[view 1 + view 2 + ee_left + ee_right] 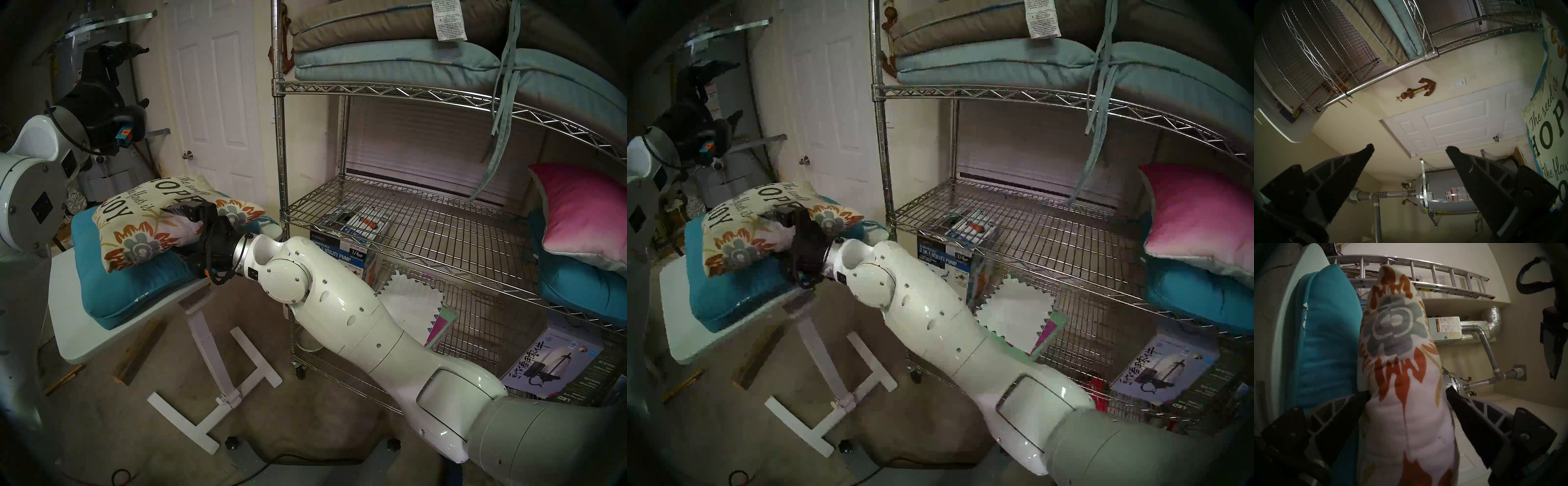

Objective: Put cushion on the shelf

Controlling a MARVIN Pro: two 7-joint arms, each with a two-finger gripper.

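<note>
The cushion, cream with orange and grey-blue flowers and "HOPE", "JOY" lettering, lies on a teal seat cushion on a small white table at the left. My right gripper is open. Its jaws straddle the cushion's right edge, one finger above and one below. In the right wrist view the cushion fills the gap of that gripper. The chrome wire shelf stands to the right, the left half of its middle tier bare. My left gripper is open, empty and raised at the far left.
A pink pillow lies on a teal cushion on the right of the middle tier. Flat cushions are stacked on the upper tier, straps hanging down. A pump box sits below. A white door and a water heater stand behind.
</note>
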